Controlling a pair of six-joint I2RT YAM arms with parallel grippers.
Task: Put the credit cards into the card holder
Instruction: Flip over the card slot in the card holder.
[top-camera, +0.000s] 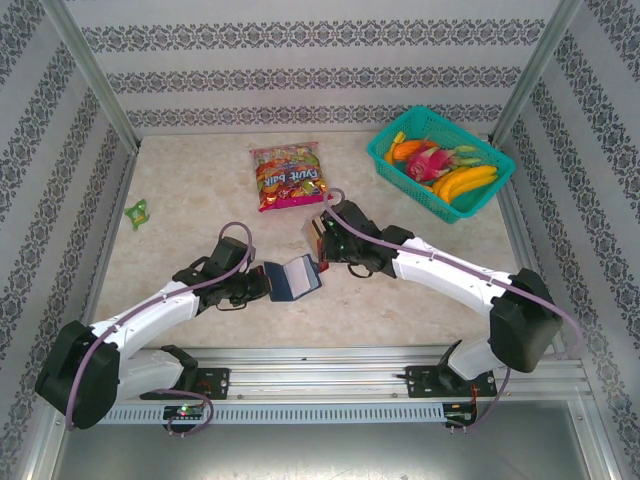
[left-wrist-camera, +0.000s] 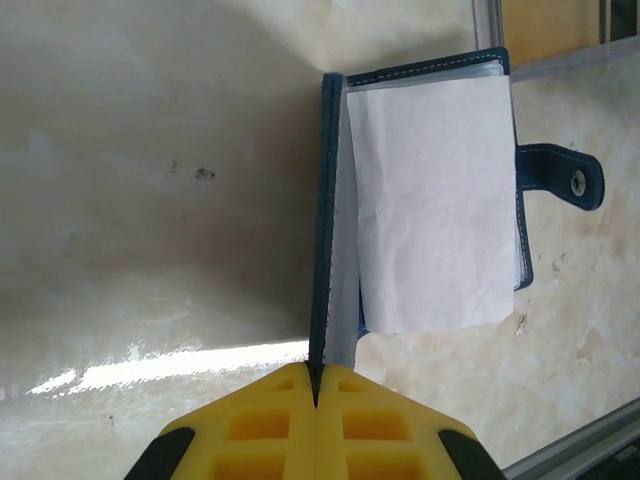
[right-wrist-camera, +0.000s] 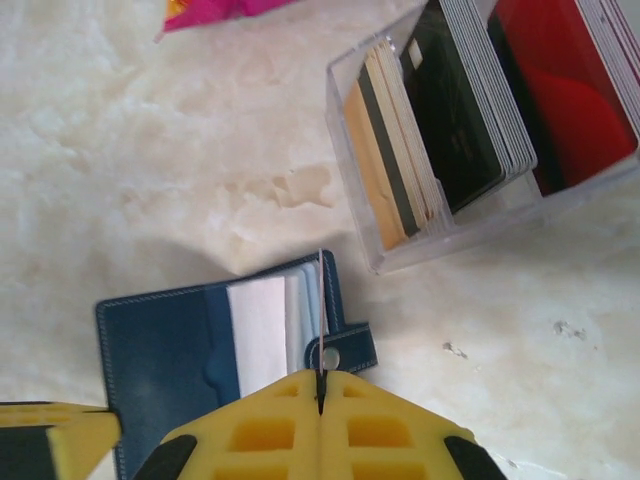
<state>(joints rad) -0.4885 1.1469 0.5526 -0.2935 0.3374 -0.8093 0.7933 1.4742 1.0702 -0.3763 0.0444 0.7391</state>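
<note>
At the bottom centre of the left wrist view, the left gripper (left-wrist-camera: 315, 395) is clamped on the blue cover edge of the open holder (left-wrist-camera: 328, 200). At the bottom of the right wrist view, the right gripper (right-wrist-camera: 320, 390) pinches a thin card (right-wrist-camera: 320, 300), seen edge-on, by the holder's clasp. Beyond, upper right, a clear box (right-wrist-camera: 372, 255) holds tan, black and red cards (right-wrist-camera: 450, 110). Farther up the table (top-camera: 180, 200) lie a snack bag (top-camera: 288, 175) and, upper right, a teal basket (top-camera: 380, 160).
</note>
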